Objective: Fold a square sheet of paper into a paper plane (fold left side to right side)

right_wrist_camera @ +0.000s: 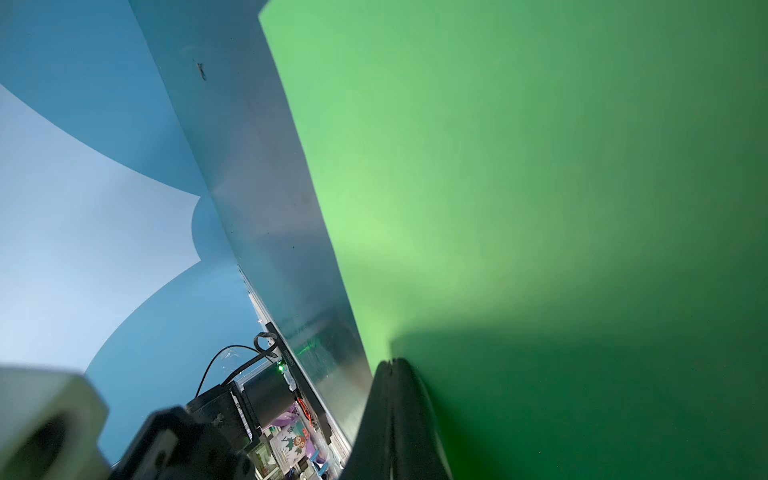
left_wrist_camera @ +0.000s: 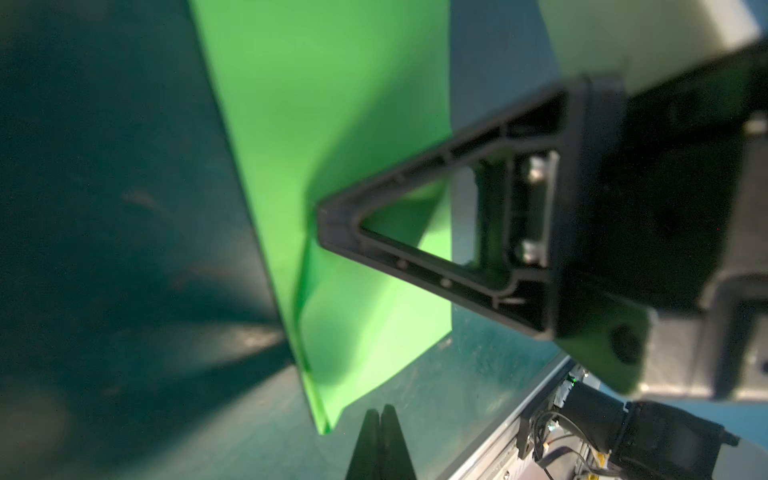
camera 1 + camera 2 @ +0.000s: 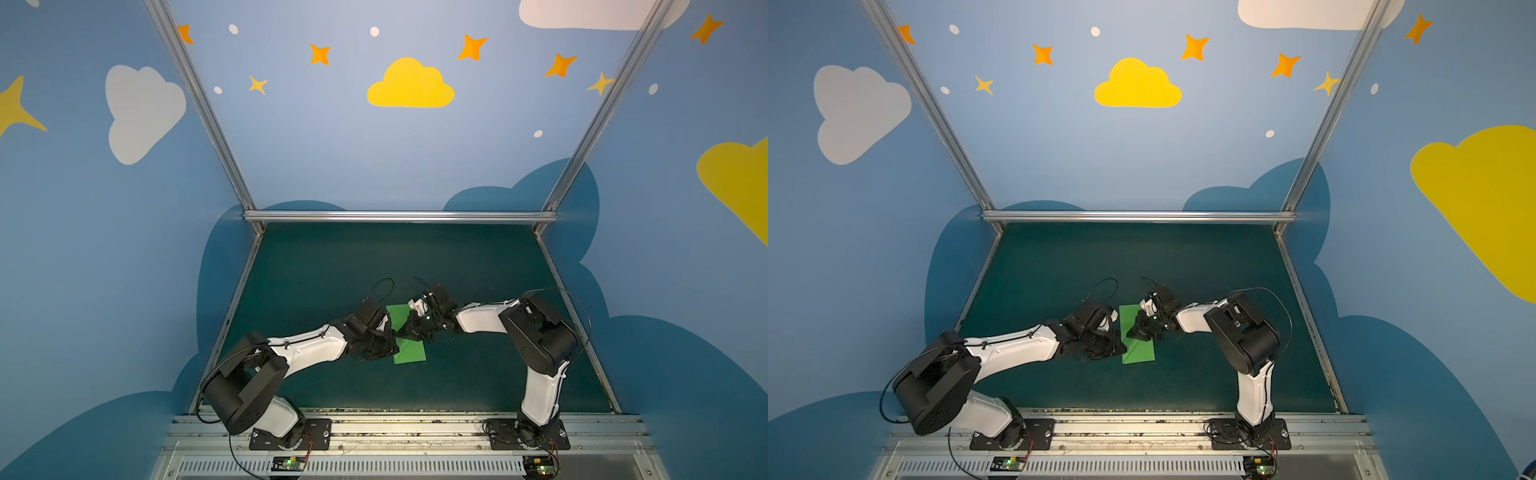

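Closest in, on the left wrist view: my left gripper, two black tips pressed together with nothing between them. One corner of the square sheet of paper sits just beside those tips, not pinched. Further along, my right gripper, a black ribbed triangular frame, has its point down on the green, and a soft buckle runs off from that point. The paper is thin, matte and smooth, with no marks. Under it, the table mat is dark teal, scuffed, with a dull sheen.

Over to the right wrist view: the right gripper is closed tight, with its tip resting on the sheet close to a long straight edge. It grips nothing. It's just bearing down, as far as I can judge.

Now both top views. The sheet reads as a narrow rectangle lying flat mid-mat, its long axis running far to near with a slight slant. My two grippers meet about mid-length. The left gripper comes in at the left long edge, and the right gripper reaches in from the right and sits on top of the paper. So the right one is touching and the left is only at the rim.

My call: the fold goes left over right, so that left edge is what matters. My left tips would have to stay shut and press the crease along it while the right one pins.
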### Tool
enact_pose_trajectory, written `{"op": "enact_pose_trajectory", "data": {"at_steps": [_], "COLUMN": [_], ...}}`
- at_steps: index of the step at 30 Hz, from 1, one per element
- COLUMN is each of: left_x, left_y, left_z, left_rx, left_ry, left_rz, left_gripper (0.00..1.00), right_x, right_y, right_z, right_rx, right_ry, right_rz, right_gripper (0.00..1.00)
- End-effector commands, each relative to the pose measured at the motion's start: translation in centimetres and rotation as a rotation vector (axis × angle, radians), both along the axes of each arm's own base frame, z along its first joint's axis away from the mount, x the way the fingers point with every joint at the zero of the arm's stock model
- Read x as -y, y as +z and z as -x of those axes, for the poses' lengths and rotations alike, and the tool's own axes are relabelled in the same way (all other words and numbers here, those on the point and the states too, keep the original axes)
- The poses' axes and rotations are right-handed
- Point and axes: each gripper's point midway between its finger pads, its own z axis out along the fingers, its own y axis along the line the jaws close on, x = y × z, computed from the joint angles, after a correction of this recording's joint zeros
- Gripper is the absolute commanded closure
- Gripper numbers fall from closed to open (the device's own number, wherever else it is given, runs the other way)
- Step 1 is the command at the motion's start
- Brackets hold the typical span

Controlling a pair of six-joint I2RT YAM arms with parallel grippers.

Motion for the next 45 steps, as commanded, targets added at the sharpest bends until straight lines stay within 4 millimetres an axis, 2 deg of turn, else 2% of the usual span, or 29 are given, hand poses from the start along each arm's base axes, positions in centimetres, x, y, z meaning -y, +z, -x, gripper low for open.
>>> {"op": "enact_pose_trajectory", "data": {"at_steps": [1,16,28,35,38,39,45], "left_x": [0.8,0.1,-0.6,-1.7,-1.9,-2.0,-2.0], "left_y": [-0.4,-1.9,-4.0,-5.6,-5.8,-6.0,-6.0], "left_z": [-0.5,-1.3,-0.4,0.2,0.3,0.4,0.3], "left_rx": [0.014,0.022,-0.018,-0.038,-0.043,-0.044,-0.044], "left_ry": [0.008,0.011,0.009,0.018,0.021,0.018,0.018], "left_rz": [0.000,-0.073,-0.101,-0.142,-0.147,-0.151,-0.150], "left_gripper": [0.96,0.96,0.96,0.96,0.96,0.96,0.96], "right_x": [2.5,2.8,2.7,2.4,1.9,1.7,1.0], "right_y": [-3.8,-4.0,-4.0,-3.6,-2.7,-2.2,3.3], "right_z": [2.0,2.1,2.1,2.0,1.7,1.5,-0.1], "right_rx": [-0.088,-0.090,-0.090,-0.088,-0.074,-0.064,0.076], "right_ry": [-0.031,-0.029,-0.029,-0.029,-0.017,-0.010,0.045], "right_rz": [0.152,0.157,0.154,0.145,0.125,0.114,0.082], "right_gripper": [1.00,1.00,1.00,1.00,1.00,0.97,0.70]}}
